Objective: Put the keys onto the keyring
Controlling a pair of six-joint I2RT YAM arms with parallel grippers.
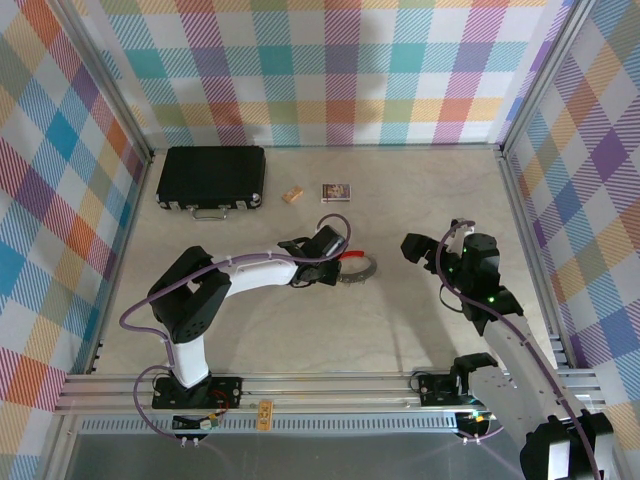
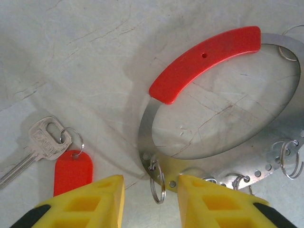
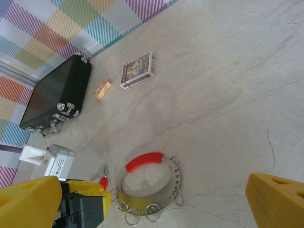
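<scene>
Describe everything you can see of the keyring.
The keyring is a thin, flat grey metal band bent into an oval, lying flat on the table. A red curved sleeve with one small hole covers part of its far rim. Small holes line the near rim, with several wire split rings hooked through. The left gripper is open astride that near rim; contact is unclear.

Beyond my left gripper (image 2: 151,202) sits a small card (image 1: 336,192), printed I think; a tan block (image 1: 292,195) and black case (image 1: 211,177) lie further left.
</scene>
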